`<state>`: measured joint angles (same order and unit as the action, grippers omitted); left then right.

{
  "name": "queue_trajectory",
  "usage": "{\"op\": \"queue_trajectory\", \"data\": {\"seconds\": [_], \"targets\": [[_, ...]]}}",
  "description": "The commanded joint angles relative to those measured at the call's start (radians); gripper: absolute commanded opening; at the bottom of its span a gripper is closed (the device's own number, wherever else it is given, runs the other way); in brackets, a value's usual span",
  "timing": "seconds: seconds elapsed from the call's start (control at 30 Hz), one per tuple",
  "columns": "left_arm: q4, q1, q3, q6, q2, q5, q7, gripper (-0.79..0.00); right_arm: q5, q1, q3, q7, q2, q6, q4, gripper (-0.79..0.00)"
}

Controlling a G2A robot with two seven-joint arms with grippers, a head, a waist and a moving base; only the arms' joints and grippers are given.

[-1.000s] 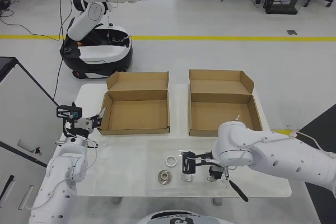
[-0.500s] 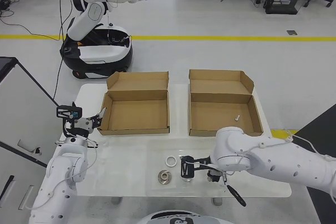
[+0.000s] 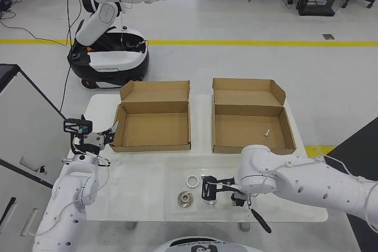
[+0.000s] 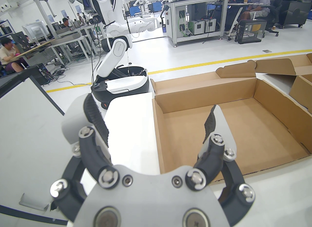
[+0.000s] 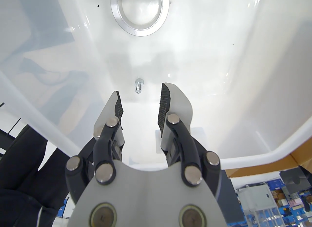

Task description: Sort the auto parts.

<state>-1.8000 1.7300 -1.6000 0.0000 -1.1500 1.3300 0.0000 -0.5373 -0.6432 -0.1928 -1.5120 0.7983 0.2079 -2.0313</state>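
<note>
A small silver bolt [image 5: 138, 86] lies on the floor of the white tray [image 5: 243, 49], just beyond the tips of my right gripper [image 5: 141, 95], which is open and low over it. A silver metal ring [image 5: 139, 2] lies farther along the tray. From above, my right gripper [image 3: 206, 188] sits in the tray [image 3: 176, 165] beside a white ring [image 3: 193, 181] and a flanged metal part [image 3: 185, 200]. My left gripper [image 4: 152, 113] hangs open and empty at the left box's [image 4: 207, 91] outer wall, also seen from above as the left gripper [image 3: 111, 134].
Two open cardboard boxes stand at the back of the table, the left box [image 3: 154, 129] bare inside and the right box [image 3: 252, 129] holding one small bolt [image 3: 265, 132]. Another robot [image 3: 110, 57] is parked on the floor beyond the table.
My right arm has shifted a little toward the table's front and left, bringing its gripper closer over the tray. The left arm has stayed put.
</note>
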Motion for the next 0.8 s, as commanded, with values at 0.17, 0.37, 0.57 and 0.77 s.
{"op": "queue_trajectory", "data": {"seconds": [0.17,0.37,0.57,0.77], "targets": [[0.0,0.0,0.0,0.0,0.0,0.0,0.0,0.0,-0.013,-0.02,-0.008,-0.001,0.002,0.001,0.012,-0.409],[0.0,0.0,0.0,0.0,0.0,0.0,0.0,0.0,-0.019,-0.036,-0.016,-0.003,0.003,0.0,0.019,-0.422],[0.0,0.0,0.0,0.0,0.0,0.0,0.0,0.0,-0.029,-0.054,-0.025,0.0,0.004,-0.005,0.024,-0.446],[0.0,0.0,0.0,0.0,0.0,0.0,0.0,0.0,-0.026,-0.071,-0.035,-0.001,0.005,-0.014,0.027,-0.449]]}}
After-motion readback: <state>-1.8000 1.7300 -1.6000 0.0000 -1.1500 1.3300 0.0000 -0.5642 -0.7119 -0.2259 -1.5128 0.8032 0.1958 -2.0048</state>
